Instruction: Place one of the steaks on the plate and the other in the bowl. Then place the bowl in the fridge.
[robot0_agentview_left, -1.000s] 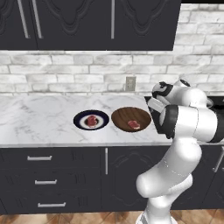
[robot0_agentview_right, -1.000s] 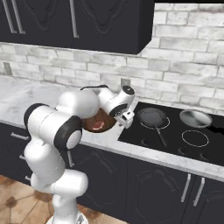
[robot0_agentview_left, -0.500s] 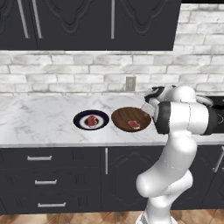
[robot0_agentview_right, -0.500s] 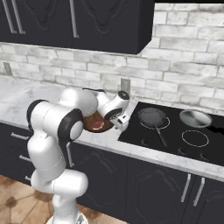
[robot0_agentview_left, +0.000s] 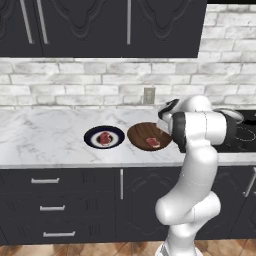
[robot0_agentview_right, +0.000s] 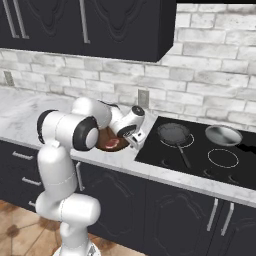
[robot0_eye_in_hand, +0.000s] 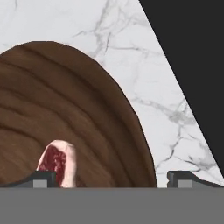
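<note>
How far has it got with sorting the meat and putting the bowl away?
Sorting looks done: one steak lies on the plate, the other steak in the bowl. The open, empty pincer hangs over the bowl's edge. Left: grip the bowl and carry it to the fridge.

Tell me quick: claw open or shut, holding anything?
Claw: open and holding nothing, poised over the rim of the bowl that has a steak in it.

gripper (robot0_eye_in_hand: 112, 177) lower over bowl (robot0_eye_in_hand: 78, 118) (jaws apart)
</note>
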